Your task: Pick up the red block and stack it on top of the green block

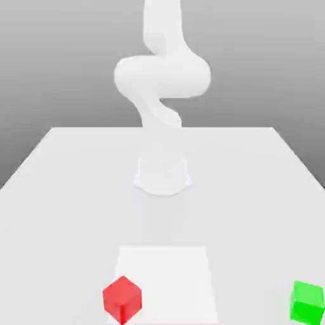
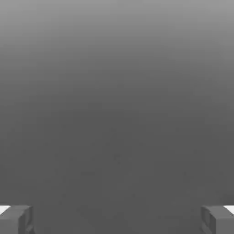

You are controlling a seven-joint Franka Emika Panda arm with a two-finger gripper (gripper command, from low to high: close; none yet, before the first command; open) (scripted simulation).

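The red block (image 1: 122, 298) is a small bright-red cube resting on the white table near the front, toward the exterior view's left, turned corner-on. The green block (image 1: 308, 301) is a cube of the same size near the front at the exterior view's far right, well apart from the red one. In the hand view my gripper (image 2: 117, 220) is open, its two grey fingertips (image 2: 17, 219) standing far apart with nothing between them, facing plain grey background.
The white arm (image 1: 162, 76) rises from its round base (image 1: 162, 172) at the middle of the table (image 1: 63, 190) and bends upward out of the frame. A brighter white square patch (image 1: 166, 279) lies on the table beside the red block.
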